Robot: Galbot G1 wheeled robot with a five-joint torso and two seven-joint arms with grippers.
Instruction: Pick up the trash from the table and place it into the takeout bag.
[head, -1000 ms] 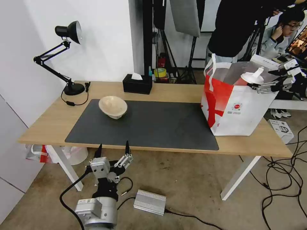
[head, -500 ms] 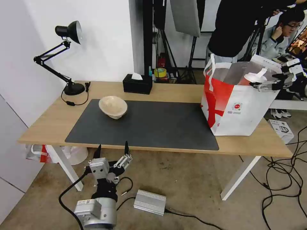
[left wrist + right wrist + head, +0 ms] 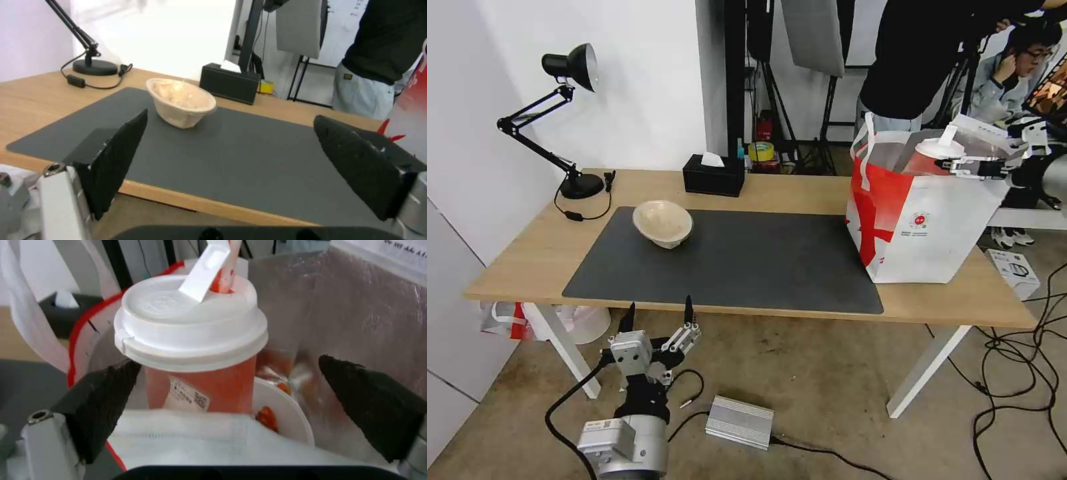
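— Trash first: where does it sit?
— One beige bowl (image 3: 662, 223) rests on the dark mat (image 3: 760, 267) toward the left end of the counter (image 3: 800, 190), in front of the black tissue box (image 3: 714, 175) and near the desk lamp (image 3: 570, 120). The red cup (image 3: 200, 376) with its white lid stands inside the mouth of the takeout bag (image 3: 920, 227), its lid above the bag's rim. Beside it, lower in the foil-lined bag, lies the edge of a white bowl (image 3: 285, 406) with red scraps.

— And the bag?
— It stands upright on the right end of the counter, partly on the mat's right edge.

— What about the right gripper?
— The right gripper (image 3: 960, 165) hangs at the top of the bag, right by the cup. Its fingers (image 3: 102, 400) stand wide apart on either side of the cup; one sits close to the cup's side, the other is well clear.

— The left one?
— The left gripper (image 3: 657, 312) waits low, in front of the counter's near edge, fingers spread and holding nothing, pointing toward the beige bowl.
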